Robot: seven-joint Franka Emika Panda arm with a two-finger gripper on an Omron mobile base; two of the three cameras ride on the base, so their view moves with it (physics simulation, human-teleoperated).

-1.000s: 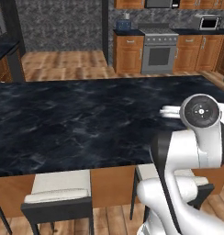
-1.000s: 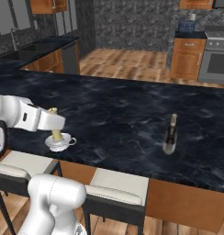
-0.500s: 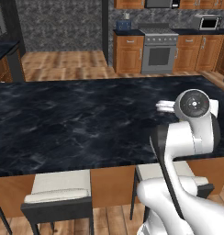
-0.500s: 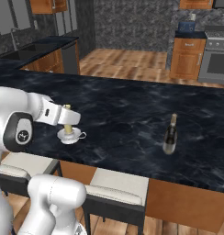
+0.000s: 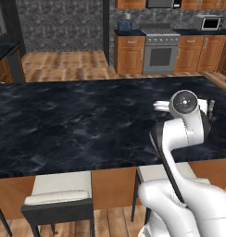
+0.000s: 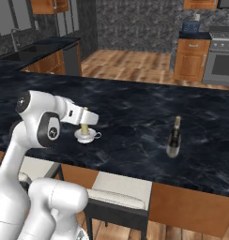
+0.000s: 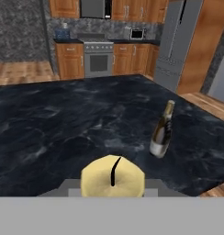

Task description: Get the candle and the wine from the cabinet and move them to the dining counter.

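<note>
Gripping: gripper [image 6: 84, 125] clenched on pale yellow candle [image 7: 113, 176], black wick
wine [image 6: 173, 138]: upright on dining counter [image 6: 135, 108], label text unreadable

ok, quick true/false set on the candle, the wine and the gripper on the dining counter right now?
1. The wine stands upright on the dining counter. True.
2. The candle is still inside the cabinet. False: it is over the dining counter, at the gripper.
3. The jaws are wide open. False: they are shut on the candle.
4. The wine touches the candle. False: they are well apart.
5. Stools sit at the counter's near edge. True.
</note>
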